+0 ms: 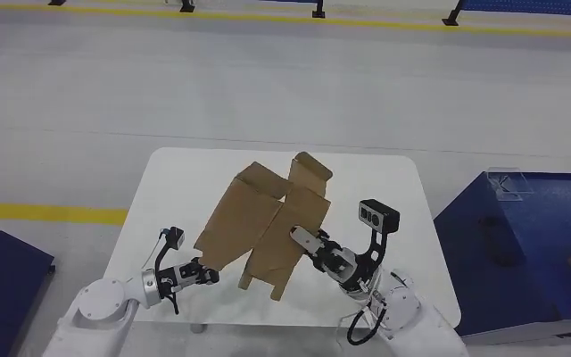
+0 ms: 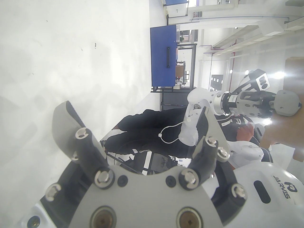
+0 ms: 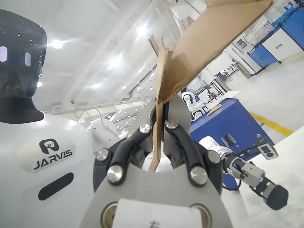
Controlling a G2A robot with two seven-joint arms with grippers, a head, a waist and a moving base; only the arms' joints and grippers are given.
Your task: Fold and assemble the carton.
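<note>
A flattened brown carton [image 1: 268, 219] is held tilted above the white table [image 1: 178, 178], with its flaps spread at the far end. My right gripper [image 1: 303, 239] is shut on the carton's right edge. In the right wrist view the cardboard [image 3: 209, 39] runs down between the closed fingers [image 3: 177, 112]. My left gripper [image 1: 203, 272] sits low over the table by the carton's near left corner, not touching it. In its own view the left gripper [image 2: 140, 119] is open with nothing between its fingers. The carton [image 2: 282, 129] and the right gripper [image 2: 288, 103] lie beyond it.
A blue cabinet [image 1: 508, 259] stands close to the table's right side. Another blue object [image 1: 18, 268] stands at the left. Bare tabletop lies left of and beyond the carton. Yellow floor lines run past the table.
</note>
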